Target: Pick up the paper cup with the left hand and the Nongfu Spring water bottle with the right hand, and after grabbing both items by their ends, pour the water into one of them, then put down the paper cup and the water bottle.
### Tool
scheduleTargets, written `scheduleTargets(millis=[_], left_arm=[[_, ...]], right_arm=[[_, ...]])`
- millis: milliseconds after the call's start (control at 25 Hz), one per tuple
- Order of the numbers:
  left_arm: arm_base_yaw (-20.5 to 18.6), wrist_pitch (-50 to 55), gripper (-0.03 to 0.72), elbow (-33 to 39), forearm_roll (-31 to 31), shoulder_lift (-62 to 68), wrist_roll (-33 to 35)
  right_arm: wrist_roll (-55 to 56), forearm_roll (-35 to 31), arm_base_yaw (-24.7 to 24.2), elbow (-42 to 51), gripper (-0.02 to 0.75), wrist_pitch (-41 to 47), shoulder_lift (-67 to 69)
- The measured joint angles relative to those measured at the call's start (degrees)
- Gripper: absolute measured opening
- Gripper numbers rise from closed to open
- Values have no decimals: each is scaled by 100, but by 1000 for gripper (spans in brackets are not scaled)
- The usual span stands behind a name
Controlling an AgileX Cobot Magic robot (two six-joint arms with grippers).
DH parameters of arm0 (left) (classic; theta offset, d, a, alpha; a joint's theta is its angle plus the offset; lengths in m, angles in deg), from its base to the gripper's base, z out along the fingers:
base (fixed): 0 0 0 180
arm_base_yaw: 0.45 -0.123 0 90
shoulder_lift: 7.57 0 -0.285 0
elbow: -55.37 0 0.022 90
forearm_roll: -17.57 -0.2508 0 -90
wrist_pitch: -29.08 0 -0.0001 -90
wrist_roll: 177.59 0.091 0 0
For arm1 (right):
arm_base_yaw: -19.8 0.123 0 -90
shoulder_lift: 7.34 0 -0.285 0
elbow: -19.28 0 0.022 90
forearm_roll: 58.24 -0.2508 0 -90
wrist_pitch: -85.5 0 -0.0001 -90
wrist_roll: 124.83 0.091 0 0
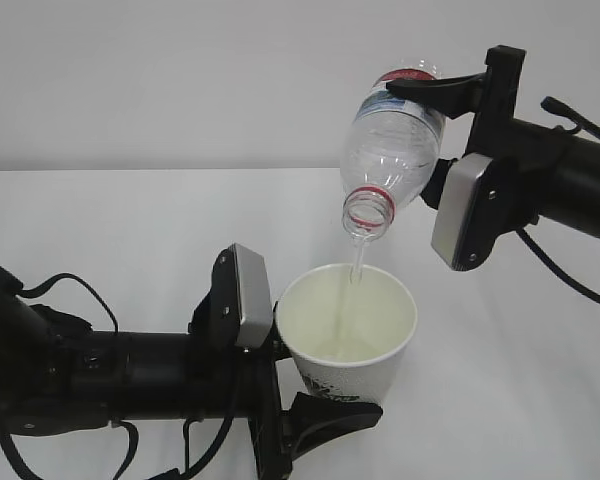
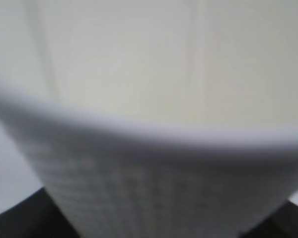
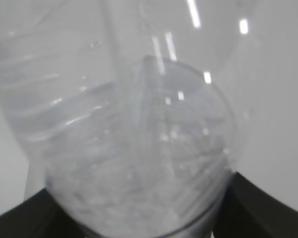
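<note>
The white paper cup [image 1: 346, 330] is held upright low in the middle, with my left gripper [image 1: 315, 385] shut on its lower part. Its printed logo faces front. Above it the clear Nongfu Spring water bottle [image 1: 395, 140] tilts mouth-down, red neck ring over the cup. My right gripper [image 1: 430, 135] is shut on its base end. A thin stream of water [image 1: 358, 265] falls from the mouth into the cup. The left wrist view is filled by the blurred cup [image 2: 154, 99]. The right wrist view shows the bottle [image 3: 139, 148] with water inside, between dark fingers [image 3: 268, 208].
The white table [image 1: 130, 230] runs back to a plain pale wall. The left arm lies low across the front left with its black cables [image 1: 70, 290]. The right arm reaches in from the upper right, a cable [image 1: 560, 270] hanging below it.
</note>
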Motion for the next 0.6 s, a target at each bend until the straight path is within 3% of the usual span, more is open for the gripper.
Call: scheduleTargets(millis=[600], left_arm=[[0,10,546,0,0,0,0]], right_arm=[[0,-10,0,0,480,0,0]])
